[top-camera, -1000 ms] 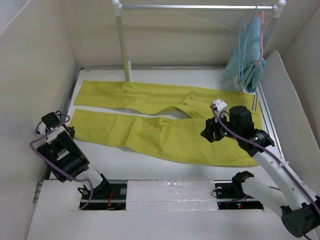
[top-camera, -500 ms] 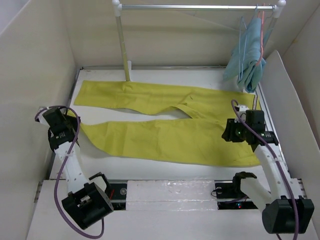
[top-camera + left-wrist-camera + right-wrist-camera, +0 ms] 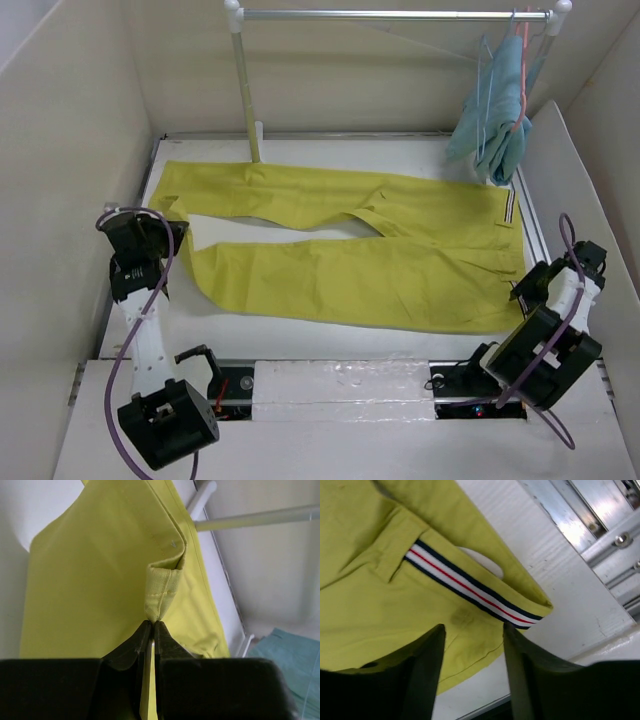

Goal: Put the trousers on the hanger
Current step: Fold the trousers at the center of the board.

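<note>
The mustard trousers point(image 3: 350, 270) lie flat on the white table, legs pointing left and the striped waistband point(image 3: 510, 205) at the right. My left gripper point(image 3: 172, 233) is shut on the near leg's cuff; the left wrist view shows the jaws point(image 3: 152, 623) pinching a fold of the hem point(image 3: 162, 587). My right gripper point(image 3: 525, 290) is open and empty just above the near corner of the waistband point(image 3: 470, 587), with the fingertips either side of the cloth point(image 3: 473, 627). The pale-blue wire hanger point(image 3: 482, 75) hangs on the rail at the back right.
A metal rail point(image 3: 390, 15) on a white post point(image 3: 245, 95) stands at the back. A pink hanger point(image 3: 523, 45) with light-blue cloth point(image 3: 500, 110) hangs beside the wire hanger. White walls close in both sides. A metal strip point(image 3: 580, 515) edges the table at the right.
My left gripper has reached the near leg's cuff, shut on it and drawn it to the right. My right arm has pulled back to the waistband's near right corner.
</note>
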Available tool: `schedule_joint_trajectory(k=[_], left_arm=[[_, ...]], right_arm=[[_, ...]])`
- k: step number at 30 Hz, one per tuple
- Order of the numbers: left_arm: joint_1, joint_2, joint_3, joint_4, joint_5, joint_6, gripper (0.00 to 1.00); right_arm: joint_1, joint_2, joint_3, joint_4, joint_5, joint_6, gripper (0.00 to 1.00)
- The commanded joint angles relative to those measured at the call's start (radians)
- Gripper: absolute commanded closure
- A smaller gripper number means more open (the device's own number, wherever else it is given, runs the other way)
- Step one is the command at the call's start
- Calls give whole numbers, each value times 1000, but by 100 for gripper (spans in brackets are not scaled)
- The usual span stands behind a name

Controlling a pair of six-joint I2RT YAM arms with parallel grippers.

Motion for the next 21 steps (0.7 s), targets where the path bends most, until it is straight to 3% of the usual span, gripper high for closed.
schedule_joint_trajectory(k=[1,10,21], left_arm=[[-27,-20,-9,63,43,-40,100],[-49,27,67,21,-9,-3,100],[-49,61,75,83,-44,-50,100]], right_arm=[[-35,-25,4,-8,60,28,41],[-151,-48,-56,-37,85,88,38],[-96,18,-53,-38,139,187,44]])
